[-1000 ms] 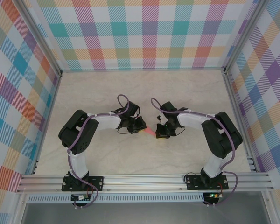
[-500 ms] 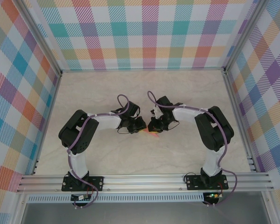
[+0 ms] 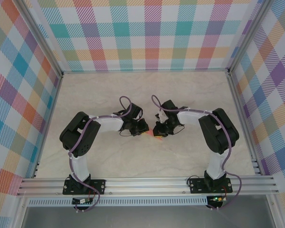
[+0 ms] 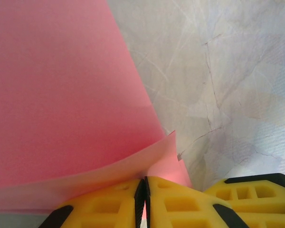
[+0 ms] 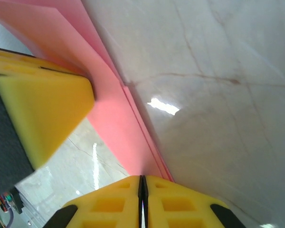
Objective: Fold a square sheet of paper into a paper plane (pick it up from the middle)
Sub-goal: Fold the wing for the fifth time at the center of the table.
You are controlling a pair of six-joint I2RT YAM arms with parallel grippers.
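The square sheet of paper [image 4: 61,90] is salmon-pink and folded, with layered edges [image 5: 118,128]. It lies on the table between the two arms, and from above only a small pink sliver [image 3: 152,136] shows. My left gripper [image 4: 145,186] is shut on one end, where a curled flap rises out of the closed yellow jaws. My right gripper [image 5: 142,183] is shut and presses along the fold. The grippers nearly touch tip to tip [image 3: 151,129]. A left finger [image 5: 42,109] appears in the right wrist view, and a right finger [image 4: 256,190] in the left wrist view.
The beige marbled table [image 3: 147,90] is bare around the arms. Checkered walls [image 3: 152,33] close it in at the back and both sides. An aluminium rail [image 3: 147,183] runs along the near edge.
The right gripper has swung left toward the left gripper, closing the gap, so less of the pink paper shows between them. The left arm has stayed put.
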